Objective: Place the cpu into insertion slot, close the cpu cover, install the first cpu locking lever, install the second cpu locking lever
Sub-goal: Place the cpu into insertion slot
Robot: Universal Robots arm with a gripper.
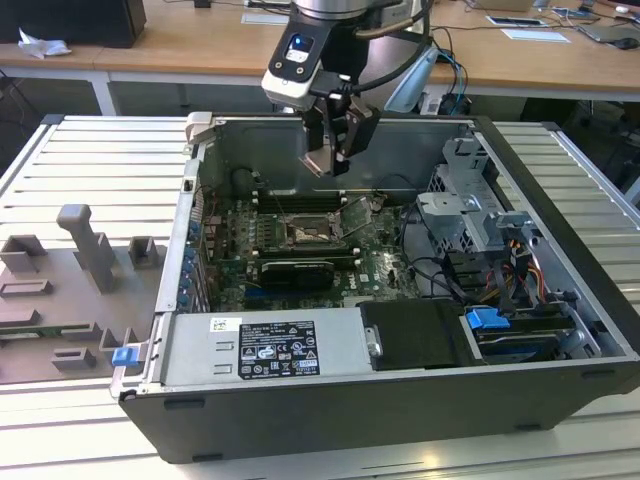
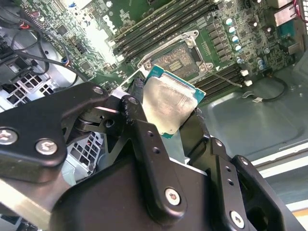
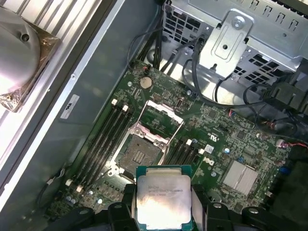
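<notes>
Gripper [image 1: 335, 160] hangs over the motherboard [image 3: 216, 139] inside the open computer case [image 1: 560, 200]. Its fingers [image 2: 139, 130] are clamped on two opposite edges of the cpu [image 3: 162, 199] (metal face toward both wrist cameras). The cpu is held aloft, apart from the insertion slot [image 3: 139, 155], whose dark centre lies exposed. The cpu cover [image 3: 164, 110] stands hinged open beside it.

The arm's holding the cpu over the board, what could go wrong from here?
The gripper pinches the cpu by its edges, in the air over the board; a slip could drop it there. The cpu cover stands open beside the insertion slot, so the gripper might catch it going down.
</notes>
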